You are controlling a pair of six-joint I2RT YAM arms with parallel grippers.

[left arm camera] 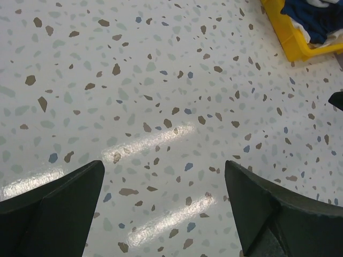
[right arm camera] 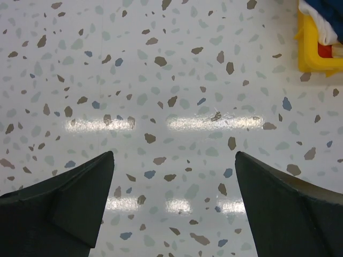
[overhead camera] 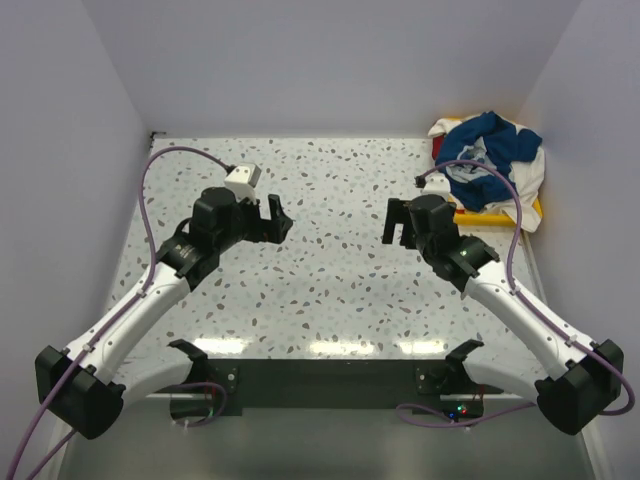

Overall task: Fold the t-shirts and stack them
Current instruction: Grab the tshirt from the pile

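Note:
A dark navy t-shirt [overhead camera: 492, 150] and a cream white t-shirt [overhead camera: 527, 178] lie crumpled together in a yellow tray [overhead camera: 530, 212] at the table's back right corner. The navy cloth also shows in the left wrist view [left arm camera: 316, 19] and at the corner of the right wrist view [right arm camera: 332, 10]. My left gripper [overhead camera: 277, 220] is open and empty above the middle of the table, left of centre. My right gripper [overhead camera: 398, 222] is open and empty, right of centre, just in front and left of the tray.
The speckled terrazzo tabletop [overhead camera: 330, 280] lies between the two grippers. White walls close the left, back and right sides. The yellow tray shows at the top right of the left wrist view [left arm camera: 292, 40] and of the right wrist view [right arm camera: 311, 51].

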